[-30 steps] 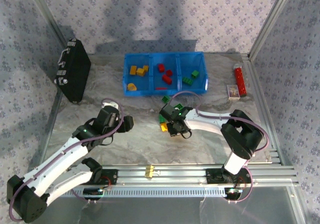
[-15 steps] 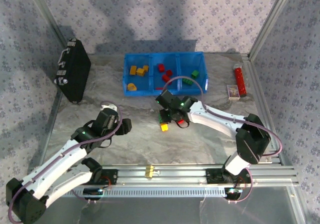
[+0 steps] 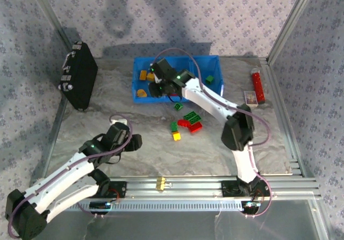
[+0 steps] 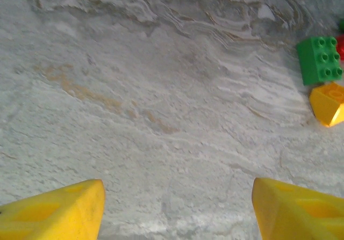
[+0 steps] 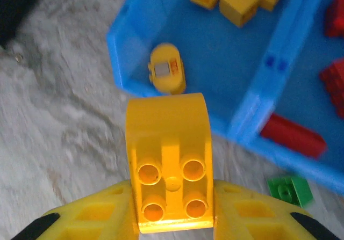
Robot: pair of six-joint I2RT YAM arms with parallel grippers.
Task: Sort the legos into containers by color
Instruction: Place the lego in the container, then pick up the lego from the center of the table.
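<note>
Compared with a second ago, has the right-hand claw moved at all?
Yes. The right gripper went from the loose bricks mid-table away to the blue tray, over its left compartment, carrying a yellow brick.

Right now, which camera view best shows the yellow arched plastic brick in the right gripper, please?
Right wrist: the yellow arched brick sits large, sharp and central. Top external leaves it too small to tell.
</note>
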